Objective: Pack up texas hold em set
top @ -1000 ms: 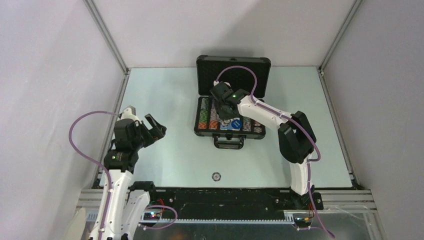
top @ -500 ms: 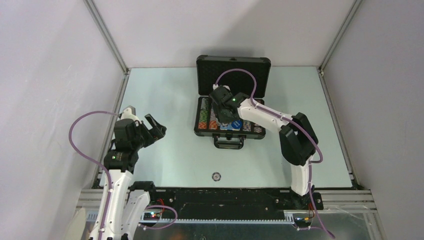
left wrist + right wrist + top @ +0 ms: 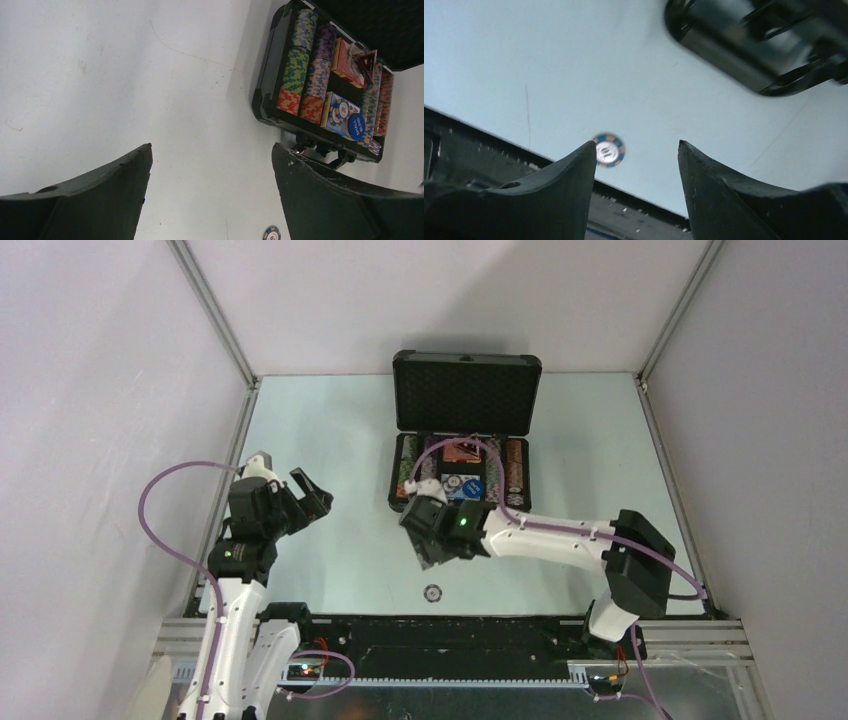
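The top camera looks down from high up at the whole table (image 3: 330,440), and both wrist cameras look from low and close, each seeing the same loose chip (image 3: 608,150).

**Bench (image 3: 330,440): open case (image 3: 465,395) and one loose chip (image 3: 432,592)**

The pale bench carries a black case toward its far edge, with the lid raised on the far side. A single round chip lies flat close to the near edge, well apart from the case.
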Controlling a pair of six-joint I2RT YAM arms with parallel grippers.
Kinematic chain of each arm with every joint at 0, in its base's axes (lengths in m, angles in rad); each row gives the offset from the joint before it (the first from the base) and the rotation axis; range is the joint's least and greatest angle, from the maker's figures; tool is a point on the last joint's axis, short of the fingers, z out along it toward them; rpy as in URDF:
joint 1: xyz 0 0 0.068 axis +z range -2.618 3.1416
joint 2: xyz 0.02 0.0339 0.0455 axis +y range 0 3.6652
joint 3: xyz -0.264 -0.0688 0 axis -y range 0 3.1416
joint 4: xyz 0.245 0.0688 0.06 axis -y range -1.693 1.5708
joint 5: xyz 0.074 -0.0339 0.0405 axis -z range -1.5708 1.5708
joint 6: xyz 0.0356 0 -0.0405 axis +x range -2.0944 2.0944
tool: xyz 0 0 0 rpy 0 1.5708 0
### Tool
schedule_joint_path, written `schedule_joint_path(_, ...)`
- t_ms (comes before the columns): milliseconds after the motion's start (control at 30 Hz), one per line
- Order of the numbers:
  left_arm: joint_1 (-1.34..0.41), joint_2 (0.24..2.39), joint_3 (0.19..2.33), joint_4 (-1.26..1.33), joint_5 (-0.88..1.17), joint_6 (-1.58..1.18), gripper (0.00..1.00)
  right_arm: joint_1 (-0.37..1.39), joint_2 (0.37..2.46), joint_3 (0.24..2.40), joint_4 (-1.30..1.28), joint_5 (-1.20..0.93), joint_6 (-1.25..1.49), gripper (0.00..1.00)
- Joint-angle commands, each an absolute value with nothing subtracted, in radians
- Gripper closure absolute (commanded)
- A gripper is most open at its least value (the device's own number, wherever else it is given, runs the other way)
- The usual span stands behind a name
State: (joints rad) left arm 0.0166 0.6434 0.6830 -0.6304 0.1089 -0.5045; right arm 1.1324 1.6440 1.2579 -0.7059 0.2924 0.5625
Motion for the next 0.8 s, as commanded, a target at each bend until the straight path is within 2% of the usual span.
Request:
schedule_joint_path(0,0.026,0.634,0.696,-0.603,0.116,-0.485,0.06,1.234,1.676,1.232,-0.711,0.332,0.715,0.34)
schedule_joint_path(433,0.027,0.637,0.694,-0.602,0.117,-0.485,0.06,1.347,1.808,1.196,-0.672,0.297,0.805,0.35)
schedule_joint_path(767,0.026,0.631,0.695,-0.603,0.118,-0.485,0.06,1.338,1.859,1.196,-0.643,0.301,0.796,0.44)
